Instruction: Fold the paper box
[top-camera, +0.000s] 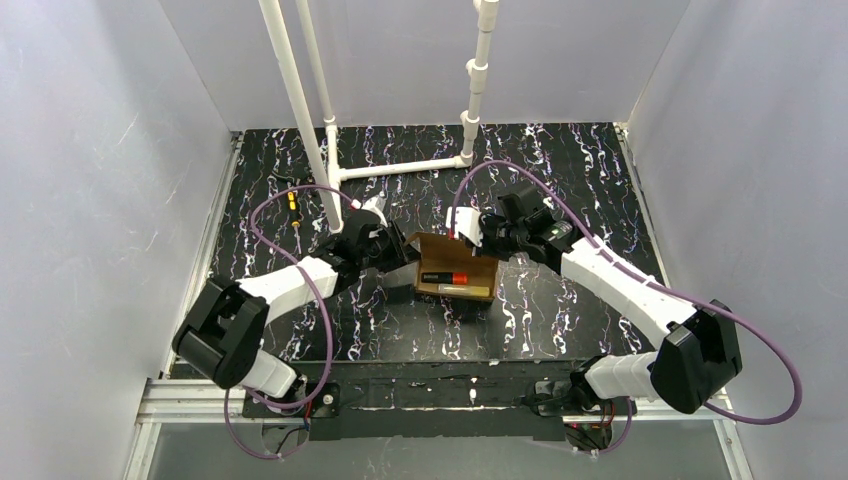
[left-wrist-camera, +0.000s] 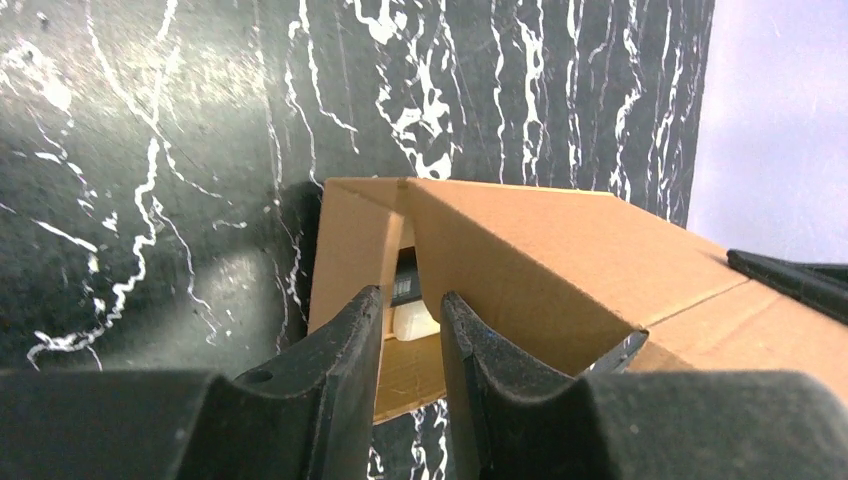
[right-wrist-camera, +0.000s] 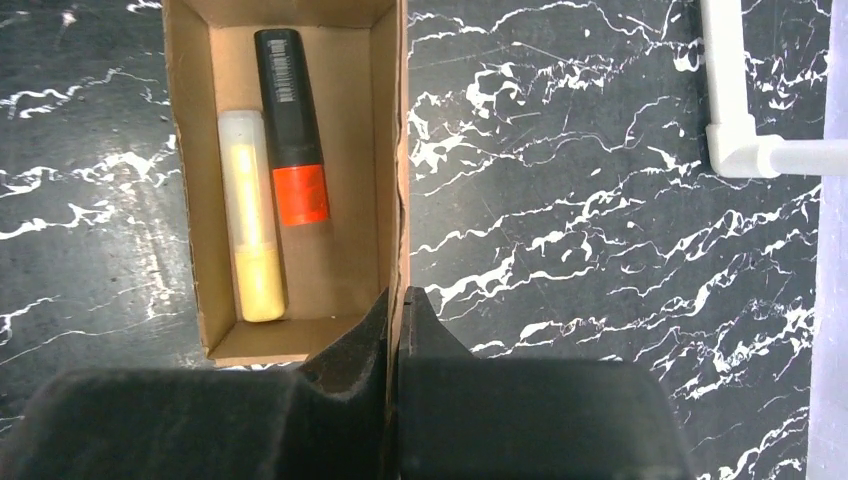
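Reaching in from the left side of the black marbled table (top-camera: 560, 170), the left arm (top-camera: 290, 285) stretches toward the middle, with a screwdriver with a yellow and black handle lying on the table well beyond it, near the far left. The left gripper (left-wrist-camera: 412, 298) sits at the left end of the paper box (top-camera: 455, 250). Its fingers (left-wrist-camera: 345, 345) stand a little apart, and their tips are up against the corner where a raised end flap meets the long side. The gap between them looks into the box, and I cannot tell whether any cardboard is pinched there. The box rests on the table at the centre, between the two grippers, with its top open and its long sides running left to right in the overhead view. Inside it a black marker with an orange-red band (right-wrist-camera: 290, 130) and a pale yellowish marker (right-wrist-camera: 250, 220) lie side by side along the box's length, the pale one against the near wall. Behind the box stands a white pipe frame (top-camera: 400, 168), its uprights rising from the far part of the table. At the box's far right corner, the right gripper (right-wrist-camera: 402, 300) has its fingers pressed together on the thin upper edge of the far long wall, so the cardboard edge runs straight in between them. The right arm (top-camera: 620, 280) trails back from there toward the near right.
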